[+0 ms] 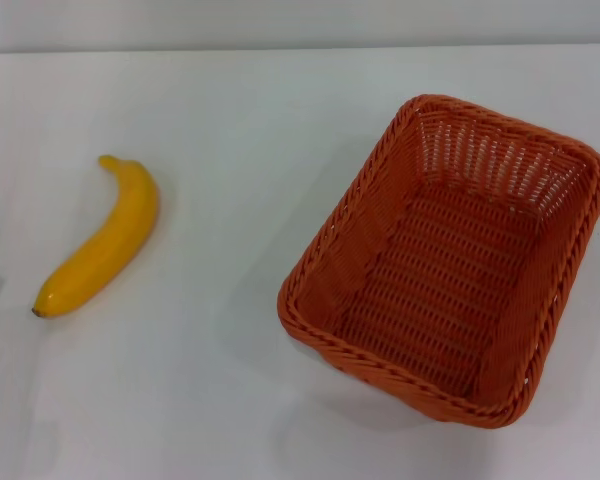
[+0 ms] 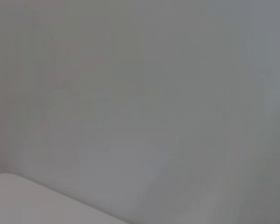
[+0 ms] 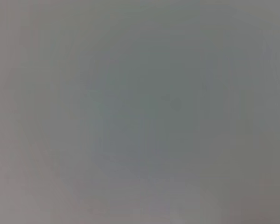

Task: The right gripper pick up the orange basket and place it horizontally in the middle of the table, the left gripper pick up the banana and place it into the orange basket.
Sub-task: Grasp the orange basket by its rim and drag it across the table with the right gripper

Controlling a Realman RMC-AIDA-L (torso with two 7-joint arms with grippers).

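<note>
- Resting on the white table (image 1: 230, 110) are two task things in all: one orange basket (image 1: 450, 260) and one banana (image 1: 102, 240).
- The one orange basket sits on the right side of the table, upright with its open mouth up, turned at a slant so its long sides run from near-left to far-right; nothing lies inside it.
- The one banana lies flat on the left side, well apart from the basket, its stem toward the far side and its dark tip toward the near-left.
- Neither of the two grippers shows in the head view, and nothing touches the basket or the banana.
- The left wrist view gives only a blank grey surface with a paler patch at one corner; the right wrist view gives only blank grey.
- Whether the left or right gripper is spread or pressed together, I cannot tell, as neither is seen.
</note>
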